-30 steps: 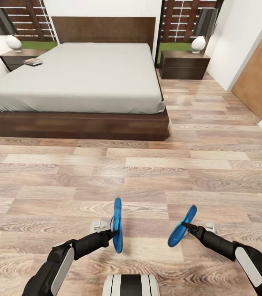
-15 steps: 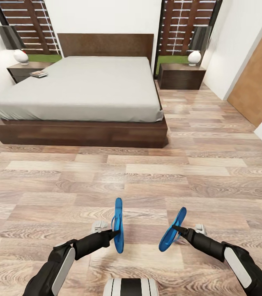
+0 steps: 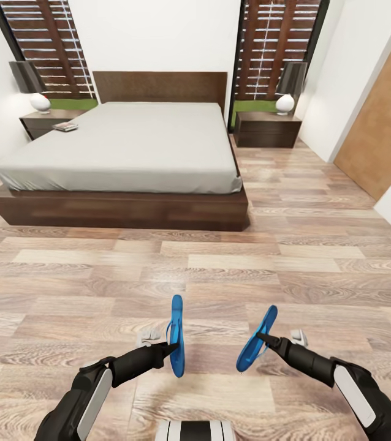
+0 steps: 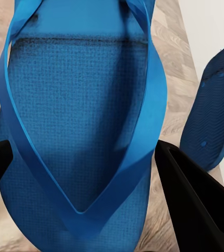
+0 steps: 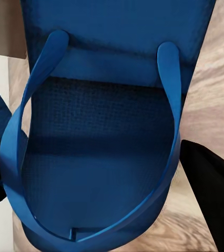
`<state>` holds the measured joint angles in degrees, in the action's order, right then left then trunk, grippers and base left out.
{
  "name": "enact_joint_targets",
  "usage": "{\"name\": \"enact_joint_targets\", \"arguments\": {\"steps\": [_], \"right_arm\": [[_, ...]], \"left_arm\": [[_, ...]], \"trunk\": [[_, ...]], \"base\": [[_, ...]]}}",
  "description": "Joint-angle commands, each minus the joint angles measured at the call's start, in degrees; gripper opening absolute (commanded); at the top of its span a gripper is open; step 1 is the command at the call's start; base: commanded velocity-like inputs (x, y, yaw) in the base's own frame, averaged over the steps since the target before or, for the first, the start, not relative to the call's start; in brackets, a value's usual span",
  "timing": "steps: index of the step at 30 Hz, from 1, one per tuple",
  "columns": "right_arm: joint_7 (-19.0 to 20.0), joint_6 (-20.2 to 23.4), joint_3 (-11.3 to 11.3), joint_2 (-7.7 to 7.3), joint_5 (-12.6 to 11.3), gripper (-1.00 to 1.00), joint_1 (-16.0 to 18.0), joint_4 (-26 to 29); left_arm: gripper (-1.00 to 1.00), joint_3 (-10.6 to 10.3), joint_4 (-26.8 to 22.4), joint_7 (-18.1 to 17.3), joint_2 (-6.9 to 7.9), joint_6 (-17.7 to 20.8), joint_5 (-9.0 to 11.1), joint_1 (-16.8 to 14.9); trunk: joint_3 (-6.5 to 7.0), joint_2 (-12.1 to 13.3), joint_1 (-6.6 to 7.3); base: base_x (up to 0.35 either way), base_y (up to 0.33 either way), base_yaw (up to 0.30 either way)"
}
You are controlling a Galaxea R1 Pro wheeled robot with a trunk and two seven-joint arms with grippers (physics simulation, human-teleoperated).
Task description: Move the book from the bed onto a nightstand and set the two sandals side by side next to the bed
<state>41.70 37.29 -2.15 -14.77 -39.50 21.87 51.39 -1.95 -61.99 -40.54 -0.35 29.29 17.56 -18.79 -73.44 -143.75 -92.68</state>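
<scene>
Backing away from the bed (image 3: 122, 144): shrinking and sliding down in the head view against half a second ago, with slightly less plank floor (image 3: 220, 269) showing in front, so probably the camera and base moving, not the furniture. Meaning, as a judgement, drifting farther from the drop-off spot rather than nearing it; sandals not yet set down beside the bed.

Carrying one sandal in each tool. Left tool (image 3: 170, 350) clamped on the left sandal (image 3: 176, 335), held on edge, nearly upright. Right tool (image 3: 261, 337) clamped on the right sandal (image 3: 256, 339), tilted, apart from the first. Both hanging well clear of the floor and well apart from the bed.

Book (image 3: 65, 127) still lying on the left edge of the bed, near the left nightstand; that half not yet done.

Seeing from the head camera the whole room and both nightstands, but only thin blue edges of the sandals. Seeing from the left wrist the strap side and textured sole of the left sandal (image 4: 80, 131) between dark fingers (image 4: 196, 205), plus the other sandal's dotted underside (image 4: 209, 110). Showing from the right wrist the strap loop and footbed (image 5: 101, 136) up close.
</scene>
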Motion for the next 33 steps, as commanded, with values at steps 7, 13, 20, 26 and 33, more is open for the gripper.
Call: {"name": "enact_joint_targets", "arguments": {"steps": [7, 13, 20, 26, 33], "right_arm": [[0.1, 0.3, -0.1, 0.0, -0.1, -1.0, 0.0, 0.4], [0.1, 0.3, -0.1, 0.0, -0.1, -1.0, 0.0, 0.4], [0.1, 0.3, -0.1, 0.0, -0.1, -1.0, 0.0, 0.4], [0.1, 0.3, -0.1, 0.0, -0.1, -1.0, 0.0, 0.4], [0.1, 0.3, -0.1, 0.0, -0.1, -1.0, 0.0, 0.4]], "left_arm": [[-1.0, 0.0, 0.0, 0.0, 0.0, 0.4, 0.3, 0.0], [-1.0, 0.0, 0.0, 0.0, 0.0, 0.4, 0.3, 0.0], [-1.0, -0.1, 0.0, 0.1, 0.0, 0.4, 0.4, 0.0], [-1.0, -0.3, 0.0, 0.1, -0.01, 0.4, 0.4, 0.0], [-1.0, -0.3, 0.0, 0.1, 0.0, 0.4, 0.4, 0.0]], "trunk": [[1.52, 0.1, 0.19], [2.85, 0.2, 0.34], [4.4, 0.3, 0.52], [5.73, 0.3, 0.68], [7.28, 0.4, 0.86]], "base": [[0.0, 0.0, 0.0], [0.0, 0.0, 0.0], [0.0, 0.0, 0.0], [0.0, 0.0, 0.0], [0.0, 0.0, 0.0]]}}
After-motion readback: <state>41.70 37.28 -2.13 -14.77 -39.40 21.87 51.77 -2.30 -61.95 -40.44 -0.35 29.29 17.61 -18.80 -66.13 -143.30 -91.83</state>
